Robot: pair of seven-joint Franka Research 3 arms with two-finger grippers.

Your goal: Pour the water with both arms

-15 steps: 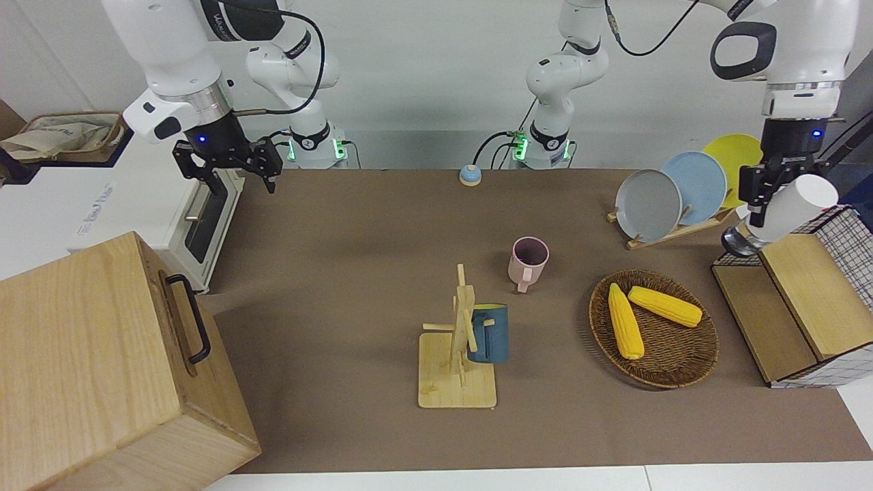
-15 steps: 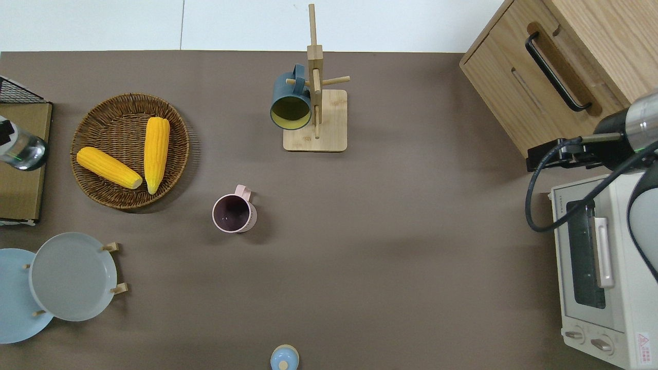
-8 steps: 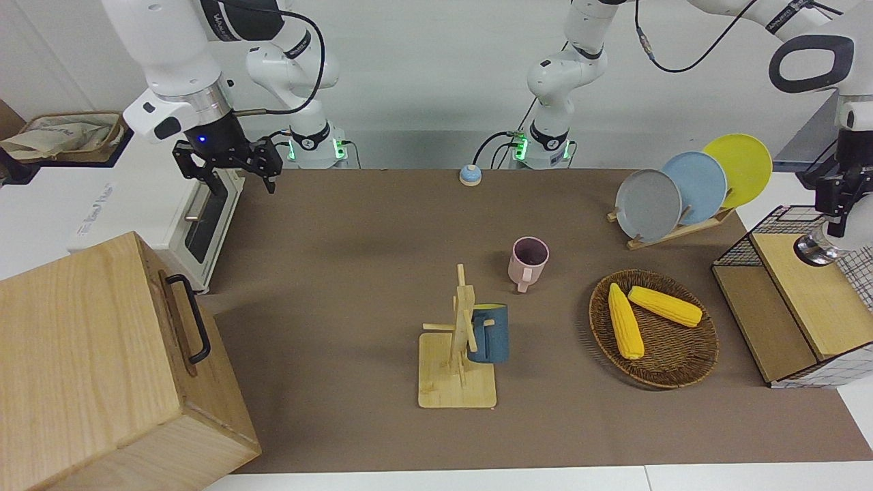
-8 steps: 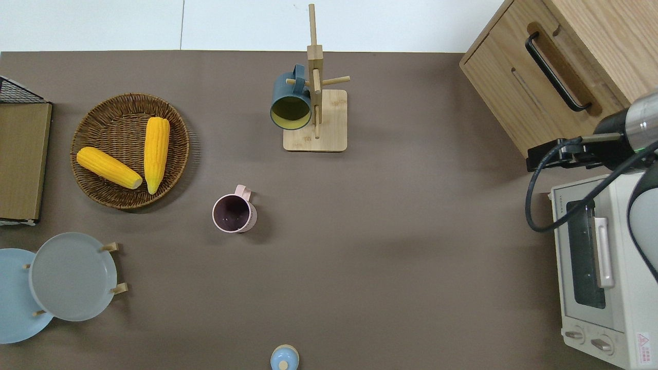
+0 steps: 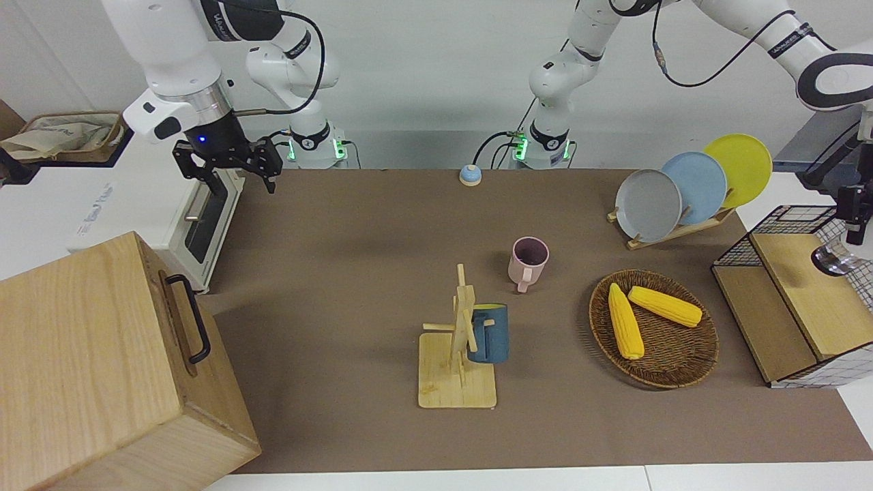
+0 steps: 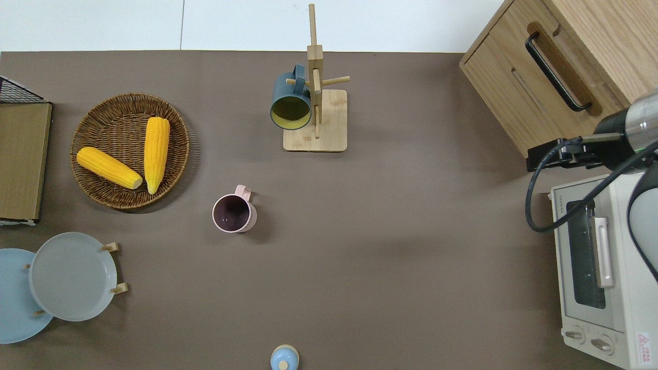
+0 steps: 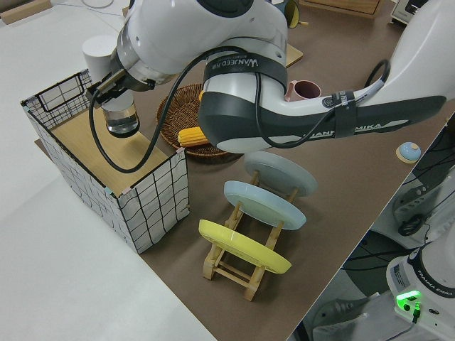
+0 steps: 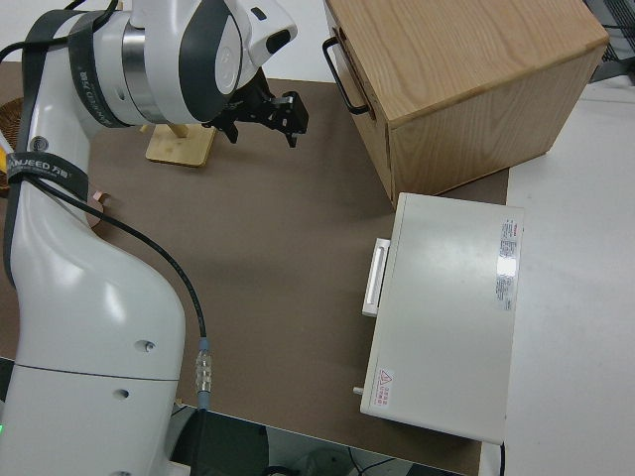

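My left gripper [image 7: 112, 87] is shut on a bottle [image 7: 121, 117] with a white top and a shiny lower part. It holds the bottle upright above the wire-grid box [image 7: 153, 195] at the left arm's end of the table. In the front view only the bottle's shiny bottom [image 5: 833, 259] shows under the gripper [image 5: 856, 225] at the frame's edge. No water shows. A pink mug [image 6: 234, 213] stands upright mid-table. A dark blue mug [image 6: 290, 105] hangs on the wooden rack [image 6: 329, 139]. My right gripper [image 5: 230, 169] is parked and open.
A wicker basket [image 6: 97, 190] with two corn cobs lies between the box and the pink mug. Three plates stand in a rack [image 5: 672, 235] nearer the robots. A toaster oven [image 6: 601, 288] and a wooden cabinet [image 6: 545, 67] fill the right arm's end. A small blue knob [image 6: 284, 357] sits near the robots.
My left gripper has carried the bottle from beside the plates outward over the wire-grid box, out of the overhead view, and turned it from tilted to upright. The right arm has not moved.
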